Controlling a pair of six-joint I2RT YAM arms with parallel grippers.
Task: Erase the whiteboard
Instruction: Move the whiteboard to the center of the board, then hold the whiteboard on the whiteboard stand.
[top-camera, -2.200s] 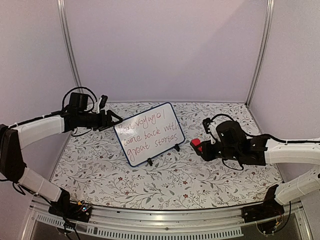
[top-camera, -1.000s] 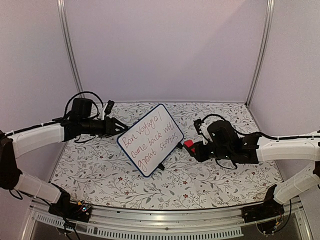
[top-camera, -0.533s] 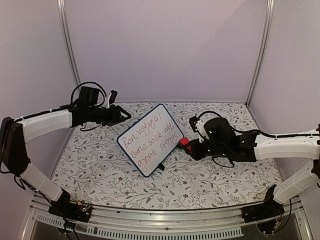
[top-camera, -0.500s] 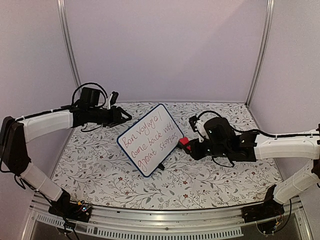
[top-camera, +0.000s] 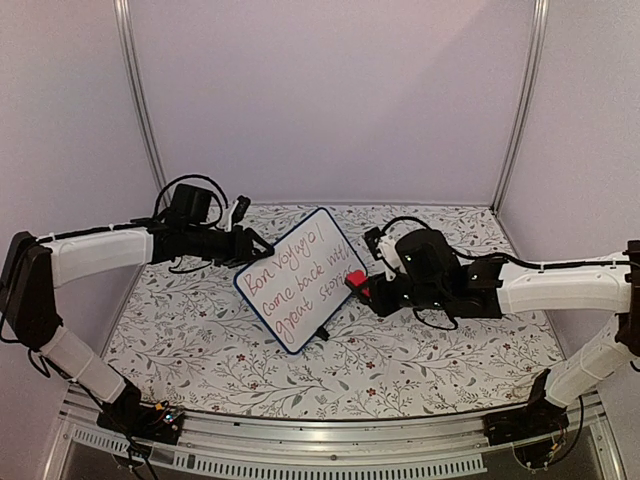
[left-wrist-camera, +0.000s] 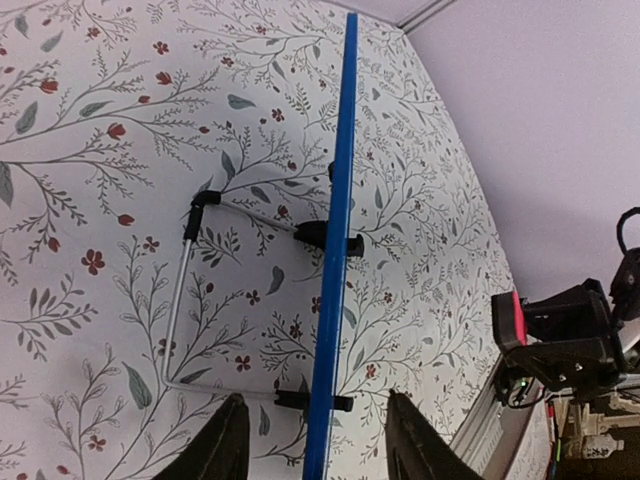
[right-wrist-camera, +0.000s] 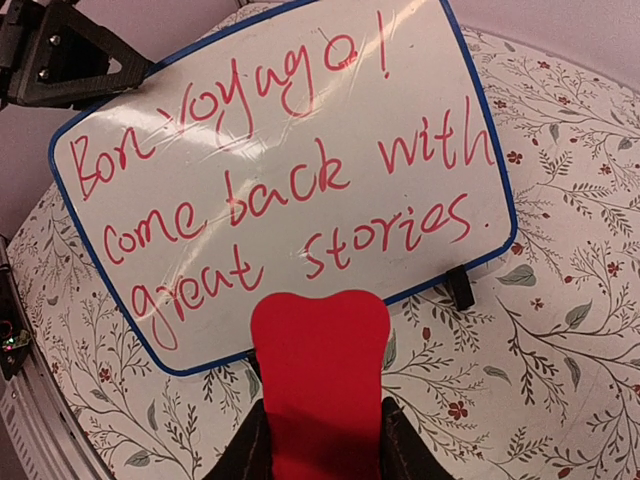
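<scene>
The whiteboard (top-camera: 300, 279) stands tilted on the floral table, with red handwriting across it. In the right wrist view the whiteboard (right-wrist-camera: 280, 150) fills the upper part. My right gripper (top-camera: 366, 288) is shut on the red eraser (top-camera: 356, 282), held close to the board's right edge; the red eraser (right-wrist-camera: 320, 360) overlaps the board's lower rim between my fingers (right-wrist-camera: 250, 450). My left gripper (top-camera: 262, 243) is open at the board's upper left edge. In the left wrist view the blue rim (left-wrist-camera: 336, 230) runs edge-on between my open fingers (left-wrist-camera: 222, 450), with gaps either side.
A wire stand (left-wrist-camera: 178, 300) and black clip feet (left-wrist-camera: 330, 238) show behind the board. The enclosure's lilac walls and metal posts (top-camera: 138, 100) surround the table (top-camera: 400, 350). A metal rail (top-camera: 330, 435) runs along the near edge.
The board was turned earlier and now stands still. My left gripper has moved right to the board's upper left edge. My right gripper has moved left with the eraser, up to the board.
</scene>
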